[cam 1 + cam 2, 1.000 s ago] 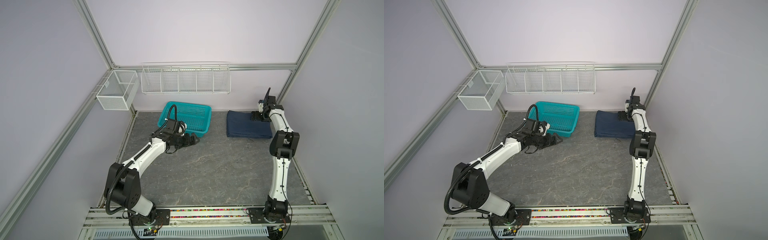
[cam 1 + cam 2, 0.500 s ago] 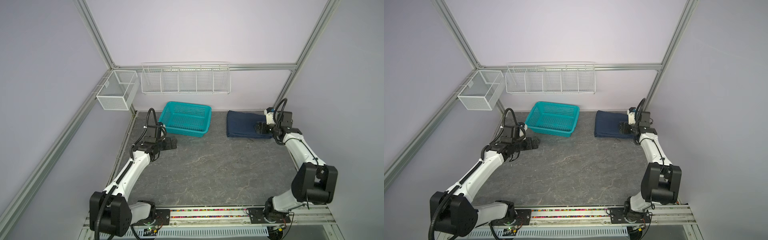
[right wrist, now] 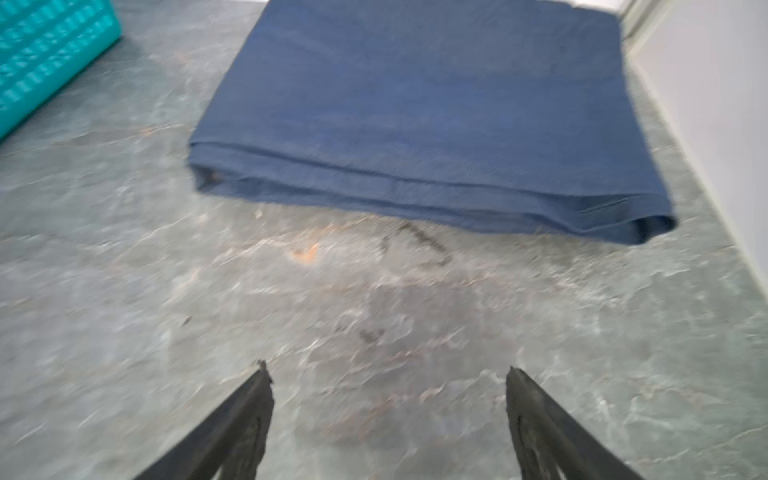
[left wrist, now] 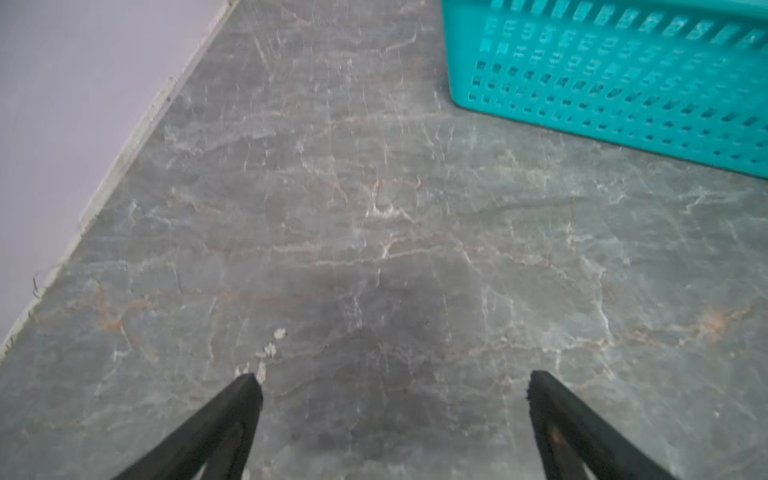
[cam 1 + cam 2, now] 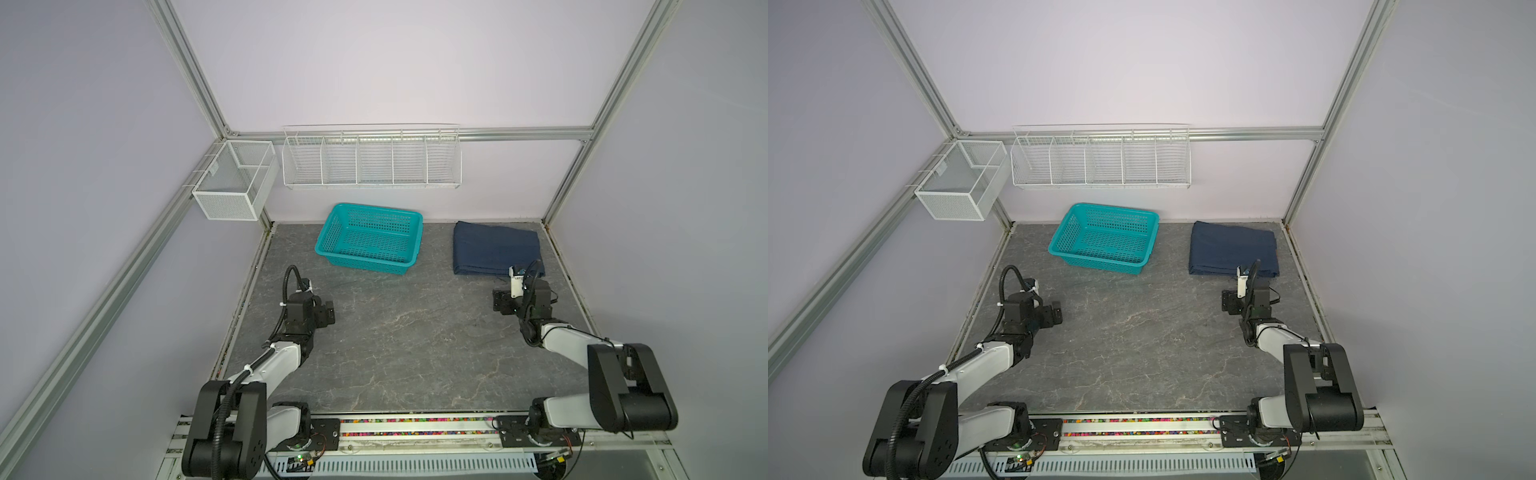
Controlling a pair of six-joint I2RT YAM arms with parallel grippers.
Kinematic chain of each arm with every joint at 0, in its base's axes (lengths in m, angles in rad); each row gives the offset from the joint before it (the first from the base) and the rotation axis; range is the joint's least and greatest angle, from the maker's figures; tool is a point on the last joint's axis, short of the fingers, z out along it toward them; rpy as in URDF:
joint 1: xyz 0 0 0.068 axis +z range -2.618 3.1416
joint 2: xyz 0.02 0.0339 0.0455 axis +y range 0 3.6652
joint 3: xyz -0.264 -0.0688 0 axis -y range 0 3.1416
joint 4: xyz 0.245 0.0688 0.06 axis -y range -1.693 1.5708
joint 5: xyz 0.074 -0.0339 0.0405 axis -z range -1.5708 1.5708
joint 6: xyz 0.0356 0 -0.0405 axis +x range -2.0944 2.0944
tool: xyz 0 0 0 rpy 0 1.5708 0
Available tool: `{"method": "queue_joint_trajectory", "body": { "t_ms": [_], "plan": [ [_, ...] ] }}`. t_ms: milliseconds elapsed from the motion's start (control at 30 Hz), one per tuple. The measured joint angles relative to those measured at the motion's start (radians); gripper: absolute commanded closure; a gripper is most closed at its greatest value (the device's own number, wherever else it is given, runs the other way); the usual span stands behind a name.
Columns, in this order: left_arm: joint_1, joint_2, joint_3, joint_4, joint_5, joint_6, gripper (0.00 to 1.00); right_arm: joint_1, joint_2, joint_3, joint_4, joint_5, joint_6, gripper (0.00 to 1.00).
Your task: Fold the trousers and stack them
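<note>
The trousers (image 5: 494, 249) (image 5: 1231, 249) lie folded into a flat navy rectangle at the back right of the grey table, close to the right wall. In the right wrist view the trousers (image 3: 436, 104) show stacked folded edges on their near side. My right gripper (image 5: 500, 301) (image 5: 1229, 301) (image 3: 386, 374) hangs open over bare table just in front of them, touching nothing. Off to the left, my left gripper (image 5: 329, 314) (image 5: 1057, 316) (image 4: 390, 382) is open and empty above the table, short of the basket.
A teal plastic basket (image 5: 365, 264) (image 5: 1100, 262) (image 4: 602, 91) (image 3: 41, 54) stands empty at the back centre. A white wire rack (image 5: 370, 160) and a mesh box (image 5: 232, 183) hang on the walls. The left wall's edge (image 4: 124, 153) runs beside the left gripper.
Both arms have drawn back towards the front. The right gripper has left the trousers' far right edge, and the left gripper has left the basket's front. The trousers stay put.
</note>
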Motion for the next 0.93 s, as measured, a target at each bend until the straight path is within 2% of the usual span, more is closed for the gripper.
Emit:
{"method": "queue_joint_trajectory", "body": {
  "t_ms": [233, 667, 933],
  "plan": [
    [0.000, 0.147, 0.001, 0.315, 0.006, 0.073, 0.01, -0.023, 0.097, -0.085, 0.289, 0.016, -0.005, 0.11],
    [0.044, 0.266, -0.011, 0.559, 0.044, 0.087, 0.01, -0.034, 0.108, -0.091, 0.373, 0.002, -0.005, 0.12],
    [0.048, 0.284, -0.026, 0.621, 0.055, 0.087, 0.01, -0.038, 0.108, -0.091, 0.373, -0.002, -0.005, 0.12]
  ]
}}
